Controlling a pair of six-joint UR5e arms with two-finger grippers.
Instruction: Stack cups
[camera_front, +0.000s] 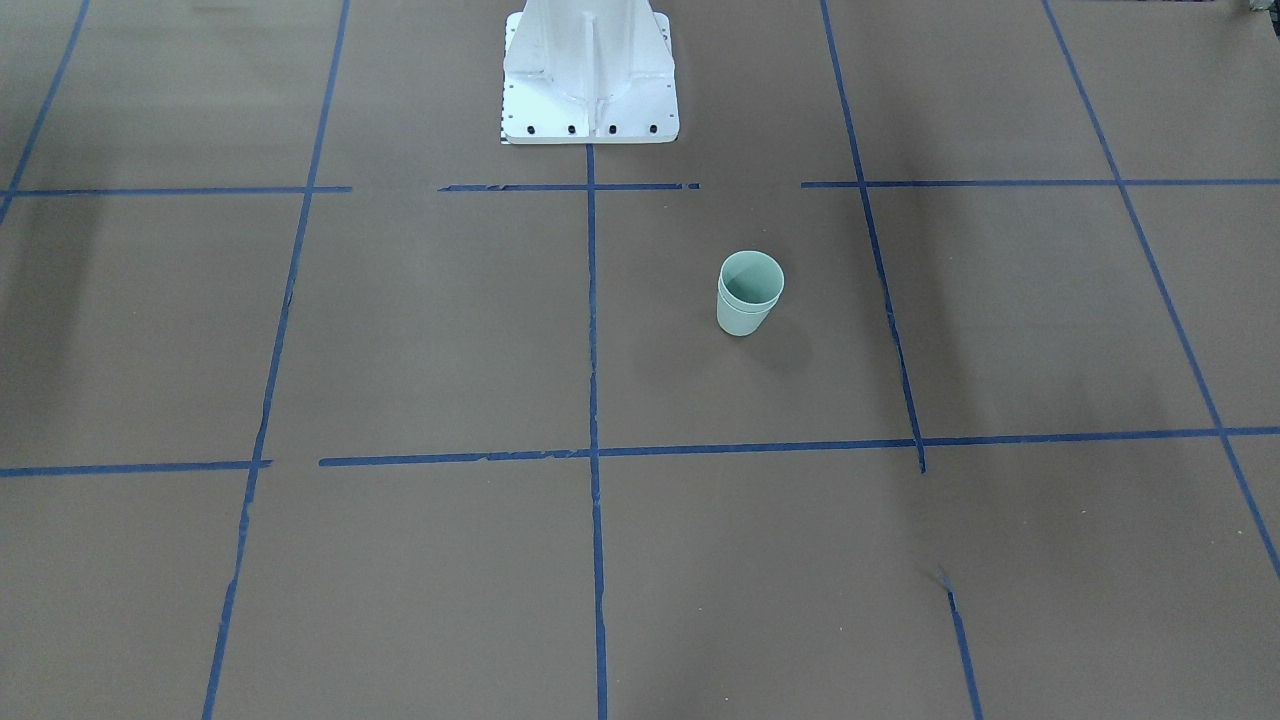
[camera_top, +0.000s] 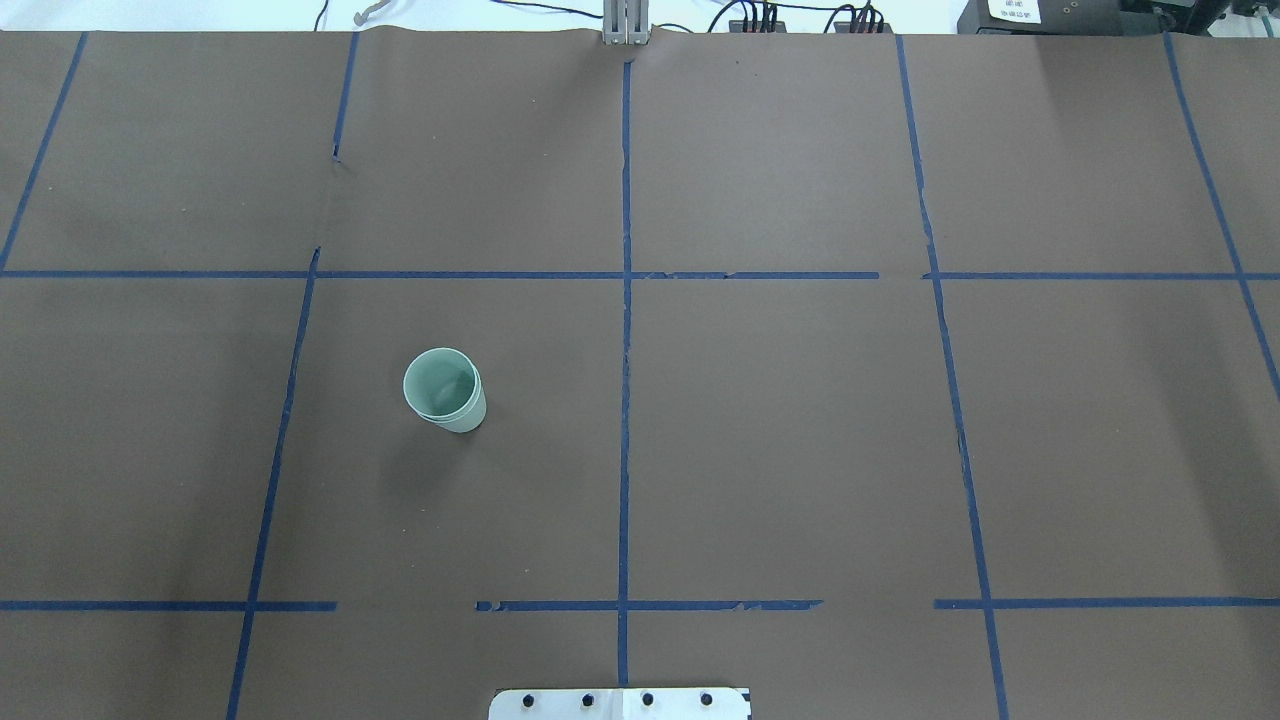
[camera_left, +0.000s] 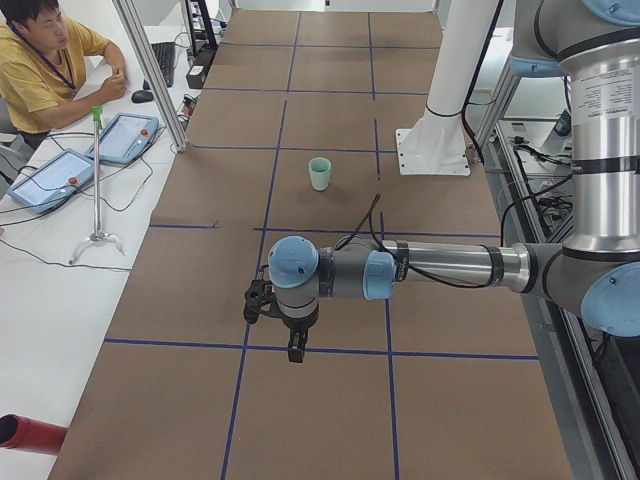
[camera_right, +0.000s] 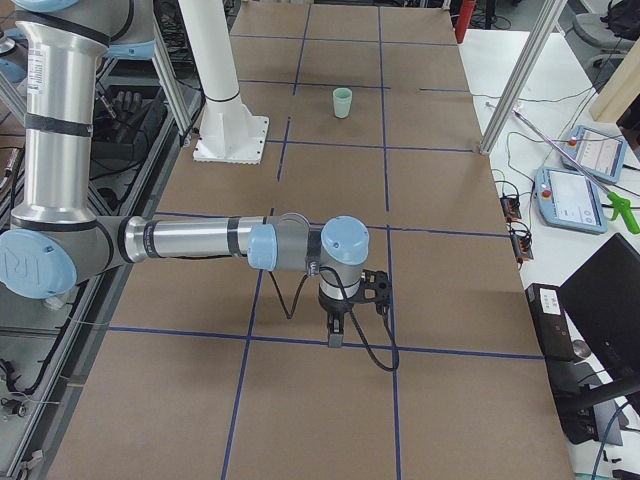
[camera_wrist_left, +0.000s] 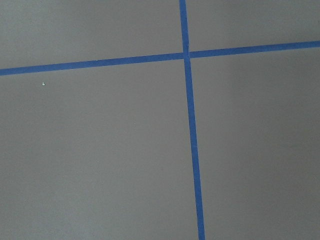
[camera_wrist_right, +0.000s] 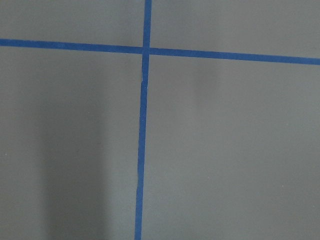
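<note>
Mint cups (camera_front: 748, 293) far from end effectors (camera_left: 297, 352) (camera_right: 334, 340)

brown table (camera_top: 800, 450) | blue tape grid (camera_top: 625, 400) | yellow-shirted operator (camera_left: 45, 70) | teach pendant (camera_left: 125, 137)

Cups (camera_front: 747, 305): smooth plastic, soft sheen. Table (camera_front: 430, 320): matt brown paper, blue tape (camera_front: 592, 340) worn. Base (camera_front: 590, 75): glossy white metal.

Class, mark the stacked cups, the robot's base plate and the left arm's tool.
stacked cups (camera_front: 745, 318): exterior front-facing view, lower side wall.
base plate (camera_front: 640, 120): exterior front-facing view, bolted flange.
left tool (camera_left: 297, 352): exterior left view, between its fingertips.
</note>
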